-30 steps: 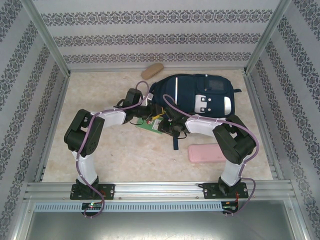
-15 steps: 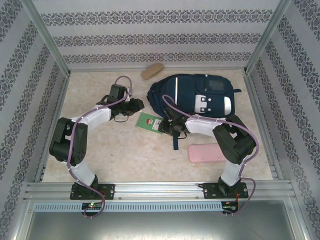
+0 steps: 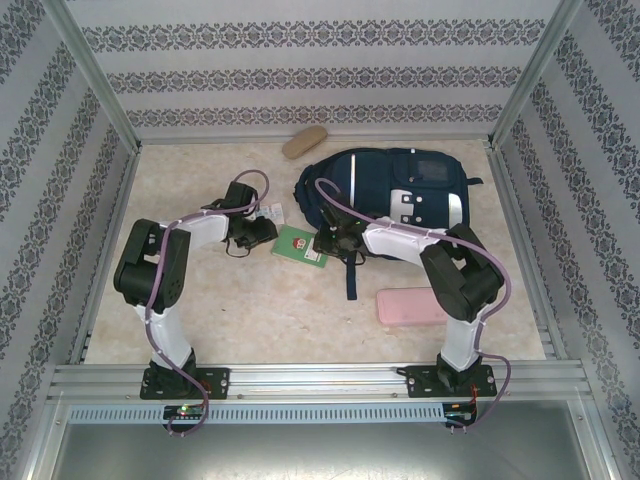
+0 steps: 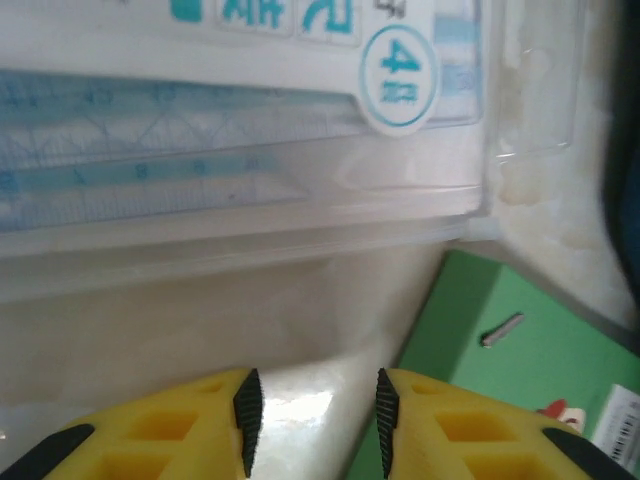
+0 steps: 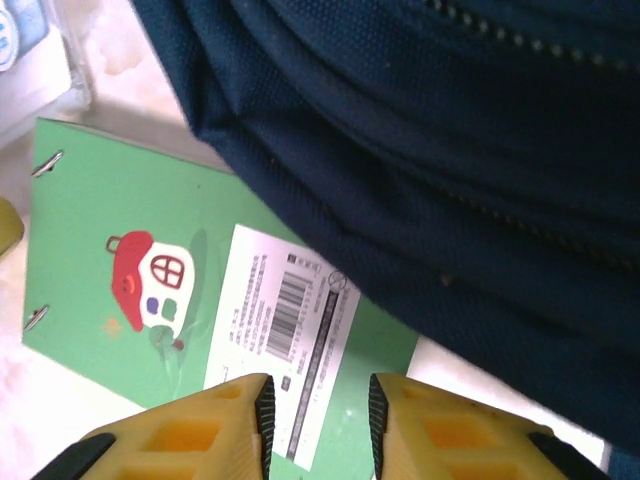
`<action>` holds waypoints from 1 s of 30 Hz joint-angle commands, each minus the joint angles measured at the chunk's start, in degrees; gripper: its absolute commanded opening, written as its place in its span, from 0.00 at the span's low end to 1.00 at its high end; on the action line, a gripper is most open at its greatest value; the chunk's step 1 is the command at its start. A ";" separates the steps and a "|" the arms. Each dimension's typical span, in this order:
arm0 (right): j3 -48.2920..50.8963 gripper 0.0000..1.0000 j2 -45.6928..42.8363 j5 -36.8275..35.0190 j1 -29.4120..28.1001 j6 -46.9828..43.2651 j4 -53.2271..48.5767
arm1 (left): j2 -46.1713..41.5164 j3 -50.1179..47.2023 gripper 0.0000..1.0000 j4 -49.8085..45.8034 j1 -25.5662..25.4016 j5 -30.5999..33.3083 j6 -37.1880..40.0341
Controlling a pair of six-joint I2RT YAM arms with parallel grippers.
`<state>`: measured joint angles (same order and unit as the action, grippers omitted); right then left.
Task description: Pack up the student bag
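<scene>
Ahead and right of the jaws of the left gripper [image 4: 312, 410], a clear plastic packet [image 4: 250, 200] bears a round white badge [image 4: 400, 78] with a teal "4", while just ahead of the jaws of the right gripper [image 5: 318, 415], a flat green notebook [image 5: 100, 200] carries a white sticker [image 5: 280, 340] with a barcode and print too small to read.

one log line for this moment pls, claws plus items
left claw: open, empty, at clear ruler pack | right claw: open, empty, over green notebook | student bag: notebook beside it, not yet packed

We see a navy bag [image 3: 380, 180] with white patches and a thin white stripe, a green notebook [image 5: 130, 260] bearing a red-roofed house, a pink case [image 3: 412, 306] and a beige mottled table [image 3: 250, 310].
</scene>
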<state>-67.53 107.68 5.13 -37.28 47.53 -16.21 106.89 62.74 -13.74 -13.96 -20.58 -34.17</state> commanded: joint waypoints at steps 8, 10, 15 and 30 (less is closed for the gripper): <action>1.94 0.34 -2.43 -4.77 -0.78 -0.27 -6.01 | -1.96 0.90 0.39 0.40 -2.03 -1.13 1.14; 2.60 0.35 -2.89 -5.12 -0.71 0.21 -6.23 | -3.26 0.97 0.40 1.12 -1.99 -2.11 1.21; 3.45 0.35 -4.56 -5.49 -1.04 1.27 -5.62 | -3.78 2.32 0.40 1.85 -2.22 -3.74 1.57; 3.39 0.36 -0.43 -2.93 0.11 1.42 -3.32 | 3.32 4.27 0.40 -0.41 -4.72 -2.65 4.70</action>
<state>-64.20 105.34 1.54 -37.60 48.05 -19.94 109.19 66.15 -12.58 -18.22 -24.69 -31.73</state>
